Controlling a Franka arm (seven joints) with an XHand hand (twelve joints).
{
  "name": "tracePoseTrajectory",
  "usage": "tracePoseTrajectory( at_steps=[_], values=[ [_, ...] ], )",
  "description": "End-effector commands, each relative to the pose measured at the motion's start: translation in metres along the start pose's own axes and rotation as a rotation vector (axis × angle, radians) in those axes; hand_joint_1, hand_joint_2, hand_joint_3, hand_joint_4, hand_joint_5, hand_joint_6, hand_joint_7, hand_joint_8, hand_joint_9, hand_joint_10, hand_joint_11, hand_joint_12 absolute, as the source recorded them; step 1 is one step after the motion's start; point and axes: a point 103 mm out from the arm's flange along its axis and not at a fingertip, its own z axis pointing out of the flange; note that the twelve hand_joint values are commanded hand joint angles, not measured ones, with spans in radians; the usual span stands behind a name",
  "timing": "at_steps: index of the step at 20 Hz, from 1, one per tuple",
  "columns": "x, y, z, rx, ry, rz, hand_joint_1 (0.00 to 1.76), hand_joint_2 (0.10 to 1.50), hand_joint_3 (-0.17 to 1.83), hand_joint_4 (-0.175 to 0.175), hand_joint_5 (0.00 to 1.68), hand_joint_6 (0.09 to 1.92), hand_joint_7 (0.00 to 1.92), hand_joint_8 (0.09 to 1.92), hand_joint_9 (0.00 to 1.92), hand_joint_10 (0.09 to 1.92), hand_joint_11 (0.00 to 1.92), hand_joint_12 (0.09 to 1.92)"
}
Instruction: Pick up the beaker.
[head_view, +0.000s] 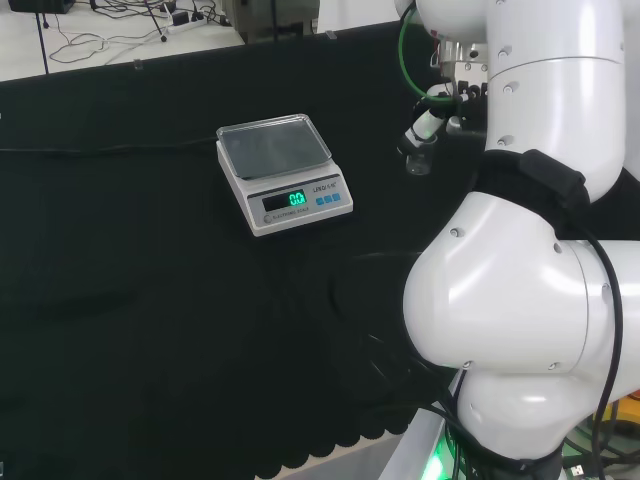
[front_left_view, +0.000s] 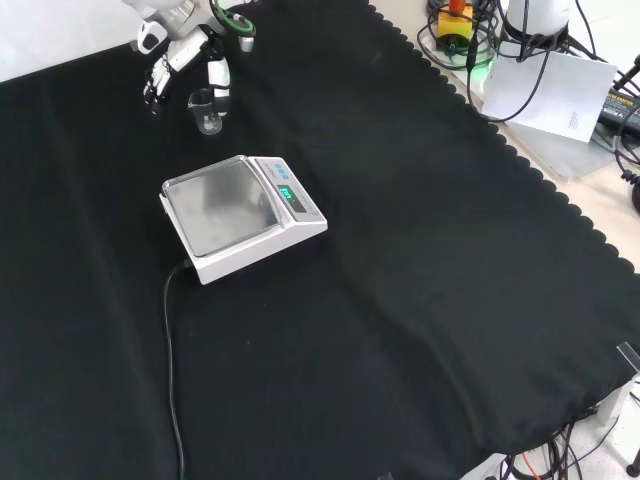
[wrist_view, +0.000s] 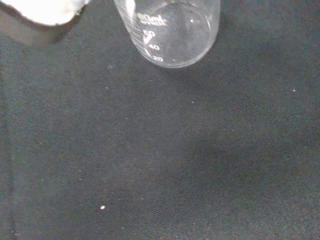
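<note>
A small clear glass beaker (front_left_view: 208, 112) with printed marks stands upright on the black cloth, above the scale in the front view. The head view shows the beaker (head_view: 419, 162) to the right of the scale, close to the arm's white links. The hand (front_left_view: 183, 55) hangs just over it with its fingers spread to both sides. One finger (front_left_view: 217, 76) reaches down to the beaker's rim, and the others (front_left_view: 155, 88) stand apart to the left. I see no finger curled round the glass. In the wrist view the beaker (wrist_view: 172, 30) is close, with a blurred white part of the hand (wrist_view: 45, 10) beside it.
A white scale (front_left_view: 240, 215) with a grey pan and a lit green display (head_view: 297, 198) stands mid-cloth, and its cable (front_left_view: 170, 350) runs toward the near edge in the front view. Papers and cables (front_left_view: 545, 90) lie beyond the cloth's scalloped edge.
</note>
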Motion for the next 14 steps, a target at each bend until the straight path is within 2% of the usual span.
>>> tracePoseTrajectory(
  at_steps=[1, 2, 4, 5, 6, 7, 8, 9, 11, 14],
  values=[
    [-0.004, 0.0, 0.005, -0.018, -0.019, 0.007, 0.83, 0.71, 0.24, 0.03, 0.59, 0.15, 0.24, 0.34, 0.1, 0.73, 0.14, 1.47],
    [-0.003, 0.001, 0.006, -0.031, -0.033, -0.001, 0.87, 0.7, 0.29, 0.026, 0.68, 0.25, 0.26, 0.42, 0.17, 0.78, 0.23, 1.47],
    [-0.001, 0.001, 0.007, -0.08, -0.075, -0.002, 1.01, 0.65, 0.46, -0.001, 0.88, 0.44, 0.35, 0.57, 0.42, 0.77, 0.55, 1.35],
    [0.001, 0.001, 0.007, -0.108, -0.093, -0.008, 1.09, 0.73, 0.42, -0.067, 0.99, 0.57, 0.43, 0.64, 0.62, 0.72, 0.77, 1.2],
    [0.002, 0.0, 0.007, -0.136, -0.104, -0.019, 1.25, 0.86, 0.28, -0.117, 0.98, 0.76, 0.52, 0.69, 0.79, 0.66, 0.87, 1.12],
    [0.003, -0.001, 0.006, -0.163, -0.108, -0.028, 1.37, 1.0, 0.15, -0.146, 0.87, 0.97, 0.61, 0.74, 0.9, 0.64, 0.83, 1.2],
    [0.003, -0.002, 0.004, -0.186, -0.108, -0.036, 1.45, 1.09, 0.08, -0.162, 0.8, 1.11, 0.69, 0.8, 0.83, 0.85, 0.79, 1.31],
    [0.004, -0.004, 0.002, -0.201, -0.108, -0.042, 1.47, 1.13, 0.04, -0.169, 0.79, 1.17, 0.68, 0.96, 0.84, 1.03, 0.78, 1.38],
    [0.006, -0.009, -0.004, -0.207, -0.116, -0.052, 1.49, 1.15, 0.01, -0.175, 0.81, 1.19, 0.67, 1.14, 0.89, 1.2, 0.76, 1.42],
    [0.009, -0.019, -0.016, -0.206, -0.125, -0.074, 1.49, 1.16, 0.0, -0.175, 0.82, 1.19, 0.67, 1.19, 0.92, 1.26, 0.74, 1.42]
  ],
)
